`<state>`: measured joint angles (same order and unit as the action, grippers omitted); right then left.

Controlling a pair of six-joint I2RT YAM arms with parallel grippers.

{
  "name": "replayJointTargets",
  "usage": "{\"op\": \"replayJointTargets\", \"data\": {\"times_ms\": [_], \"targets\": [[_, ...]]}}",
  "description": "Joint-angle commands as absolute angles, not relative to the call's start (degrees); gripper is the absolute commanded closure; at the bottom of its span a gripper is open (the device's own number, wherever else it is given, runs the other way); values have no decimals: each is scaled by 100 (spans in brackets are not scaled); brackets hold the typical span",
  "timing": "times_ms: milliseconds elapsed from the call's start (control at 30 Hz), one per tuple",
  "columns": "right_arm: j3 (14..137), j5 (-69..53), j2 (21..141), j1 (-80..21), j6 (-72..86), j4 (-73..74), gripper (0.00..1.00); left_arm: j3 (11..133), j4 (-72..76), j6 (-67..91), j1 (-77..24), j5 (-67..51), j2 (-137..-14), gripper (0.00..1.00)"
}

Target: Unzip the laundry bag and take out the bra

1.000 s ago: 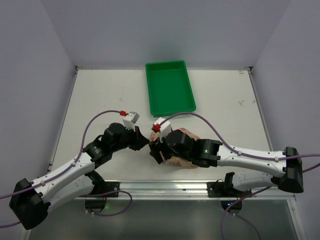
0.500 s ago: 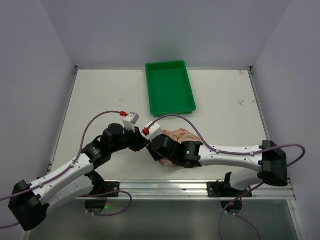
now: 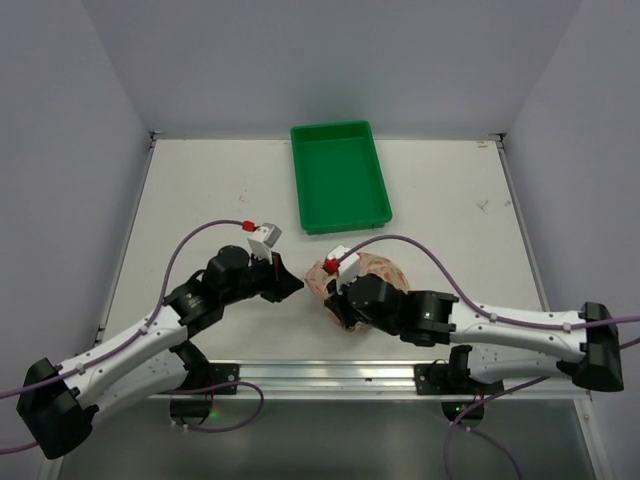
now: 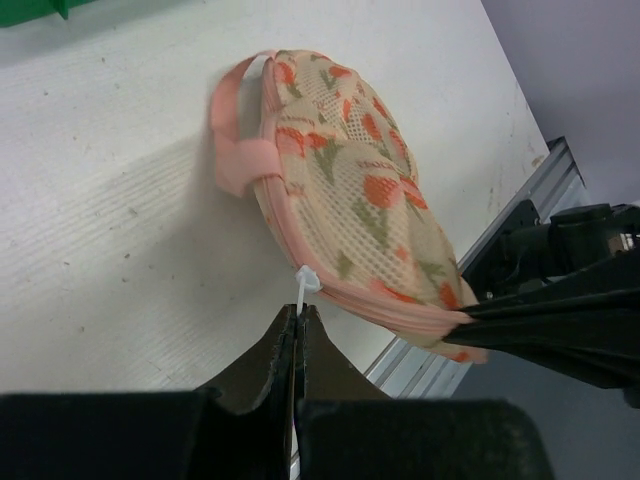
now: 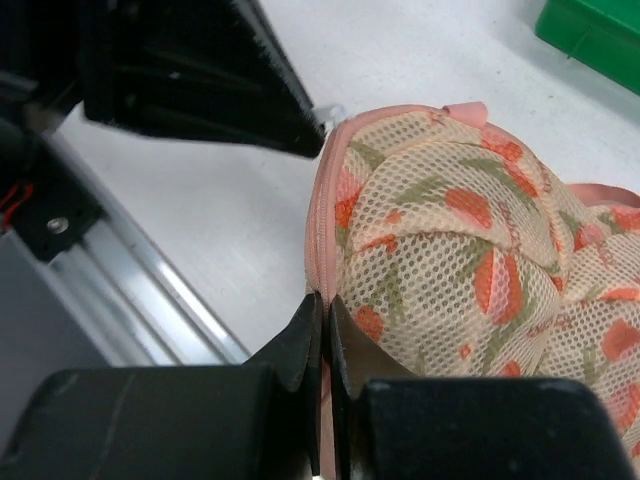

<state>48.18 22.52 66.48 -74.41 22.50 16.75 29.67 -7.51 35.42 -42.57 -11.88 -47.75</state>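
The laundry bag (image 3: 378, 267), pink mesh with orange-red flowers, lies zipped near the table's front edge. A white zipper pull (image 4: 304, 284) sticks out from its pink seam. My left gripper (image 4: 301, 312) is shut on that pull, at the bag's left side (image 3: 298, 288). My right gripper (image 5: 325, 300) is shut on the pink zipper edge (image 5: 322, 215) at the bag's near side (image 3: 335, 300). In the right wrist view, the left gripper's fingertips (image 5: 300, 140) reach the seam from the upper left. The bra is hidden.
A green rectangular tray (image 3: 340, 175) stands at the back middle of the table. The aluminium rail (image 3: 330, 375) runs along the table's front edge just below the bag. Side walls close in the table left and right.
My right gripper has gone from open to shut on the bag's pink edge, its arm having moved slightly to the right. The left arm kept its grip and place.
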Motion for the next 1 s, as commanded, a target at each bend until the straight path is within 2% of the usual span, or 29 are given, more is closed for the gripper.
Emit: {"op": "replayJointTargets", "data": {"times_ms": [0, 200, 233, 267, 367, 433, 467, 533, 600, 767, 967], "targets": [[4457, 1531, 5758, -7444, 2285, 2056, 100, 3269, -633, 3595, -4228, -537, -4816, 100], [4281, 1353, 5072, -7444, 2417, 2627, 100, 3278, -580, 3481, -4228, -483, -5071, 100], [4254, 1432, 5036, -7453, 2495, 2715, 97, 3270, -606, 3428, -4228, -475, -5167, 100], [4245, 1459, 5027, -7444, 2522, 2742, 90, 3270, -659, 3410, -4228, -483, -5211, 100], [4324, 1450, 5010, -7453, 2593, 2751, 59, 3243, -651, 3436, -4228, -703, -5326, 100], [4552, 1450, 5106, -7444, 2558, 2681, 48, 3199, -572, 3480, -4236, -843, -5326, 100], [4631, 1459, 5159, -7453, 2532, 2655, 37, 3199, -536, 3498, -4236, -870, -5326, 100], [4938, 1511, 5395, -7444, 2435, 2576, 30, 3225, -501, 3533, -4263, -949, -5317, 100], [5228, 1669, 5632, -7444, 2347, 2497, 25, 3260, -475, 3551, -4289, -1010, -5309, 100], [5730, 2012, 6668, -7453, 2232, 2207, 25, 3331, -466, 3630, -4430, -1028, -5274, 100], [5871, 2513, 7320, -7453, 2417, 1846, 25, 3287, -475, 3744, -4509, -1037, -5054, 100]]}}
